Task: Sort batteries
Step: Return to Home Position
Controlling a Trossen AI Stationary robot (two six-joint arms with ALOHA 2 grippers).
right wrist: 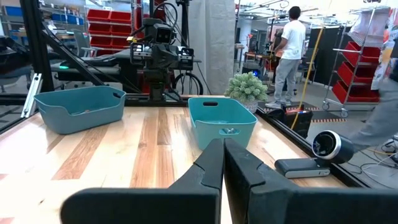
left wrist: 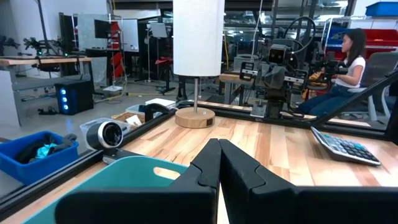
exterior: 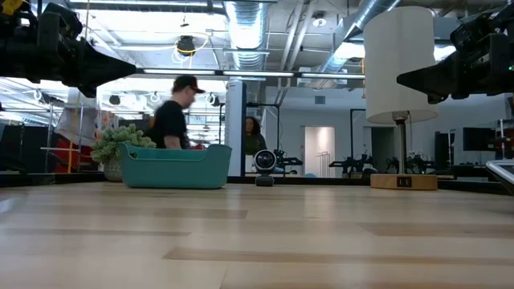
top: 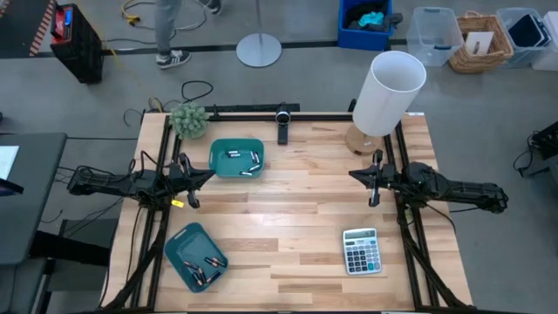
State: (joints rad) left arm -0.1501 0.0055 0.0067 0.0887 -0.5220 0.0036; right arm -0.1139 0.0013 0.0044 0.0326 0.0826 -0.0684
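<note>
Batteries (top: 253, 160) binned.

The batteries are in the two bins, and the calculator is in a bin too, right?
Not quite. The batteries are in the far bin and the near bin, but the calculator lies on the table, outside both, as the high view shows.

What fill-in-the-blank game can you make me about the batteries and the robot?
The batteries all lie in ___ teal bins.
The left end effector and the right end effector are both ___.
The calculator lies nearer the ___ one.
Missing words: two; shut; right.
</note>
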